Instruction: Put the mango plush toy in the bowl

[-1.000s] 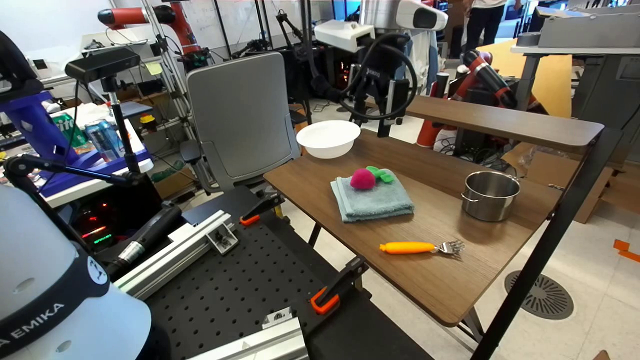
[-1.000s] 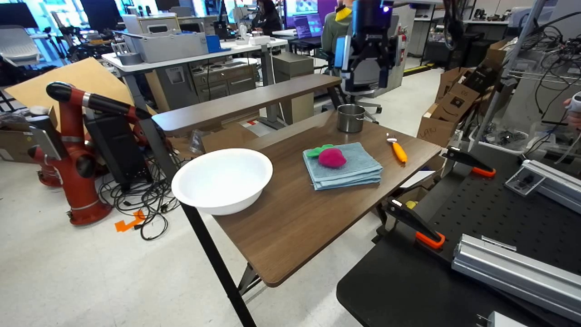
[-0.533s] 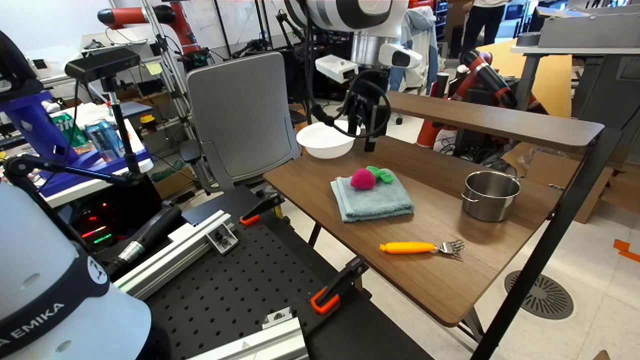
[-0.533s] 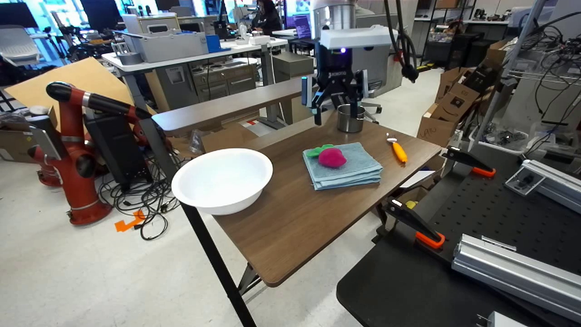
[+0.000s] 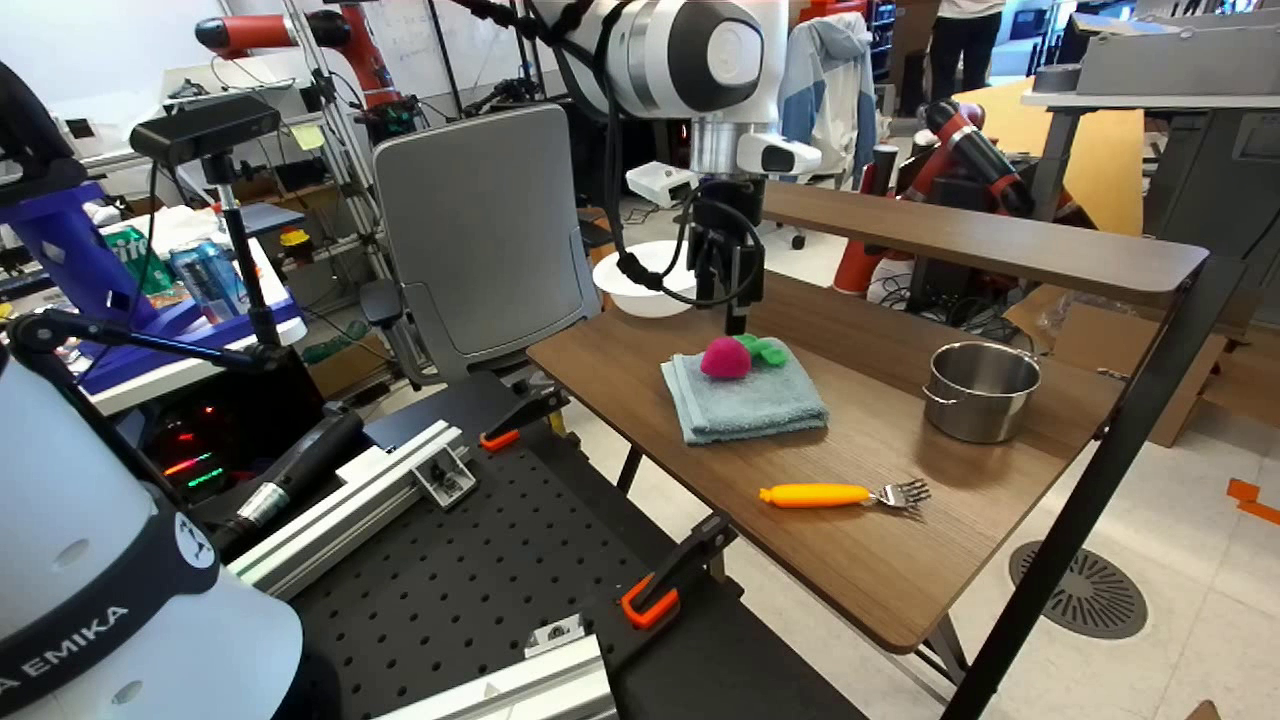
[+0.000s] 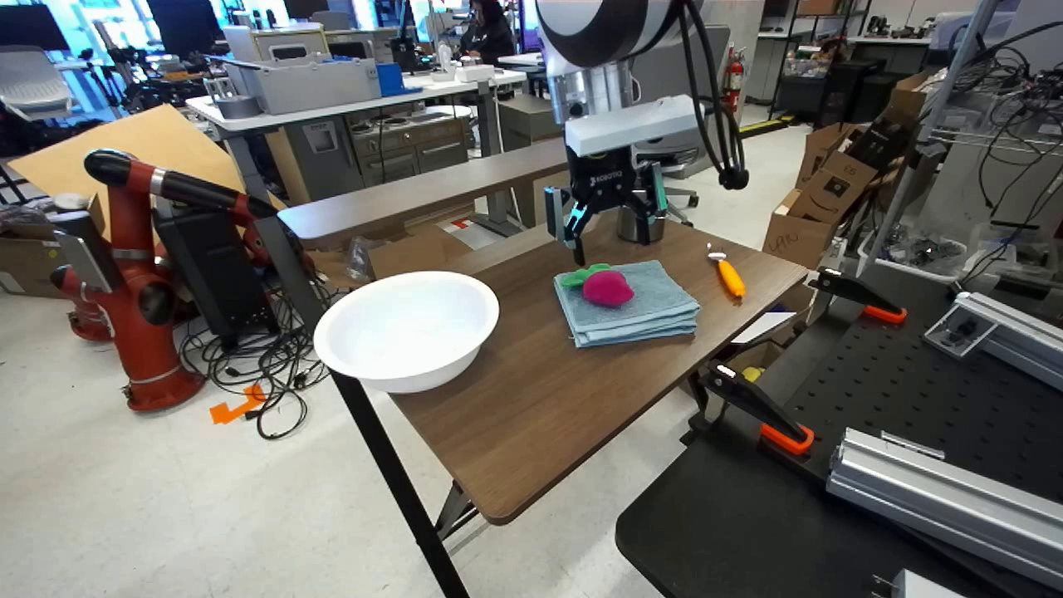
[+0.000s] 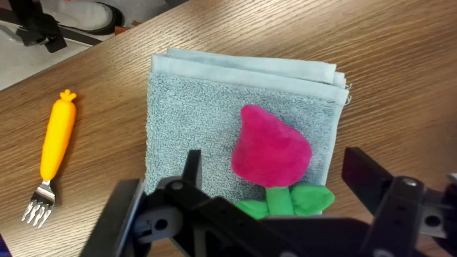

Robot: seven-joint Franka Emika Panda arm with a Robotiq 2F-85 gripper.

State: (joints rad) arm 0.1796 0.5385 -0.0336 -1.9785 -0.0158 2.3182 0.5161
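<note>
At the far left of an exterior view stood a wide, shallow, plain white round bowl (image 6: 407, 328), at one end of the long brown wood-grain surface (image 6: 540, 423) and seeming to overhang its edge. Next along, a green-leaved, red-pink, rounded plush toy (image 6: 608, 288), the task's mango, rested on a folded pale blue terry towel (image 6: 656, 303), with the bowl a little below nine o'clock from it. The black two-fingered end effector (image 6: 612, 247) hung above the toy, near but apart, at twelve o'clock, its jaws spread wide and gripping nothing. The coming grasp turned on one relation: in the wrist view the toy's long axis ran from about half past eleven at the pink tip to half past five at the green stem, while the fingers (image 7: 192, 167) stood at nine and three, so that closing in would probably squeeze the pink body crosswise. Whether the fingers were over that body or nearer the leaves could not be told; a descent over the leaves would risk pinching only the stem. Farther right, partly behind the end effector, a grey metal cylindrical pot (image 6: 629, 228) stood at one o'clock from the toy, and an orange-handled metal fork (image 6: 728, 272) lay near three.
</note>
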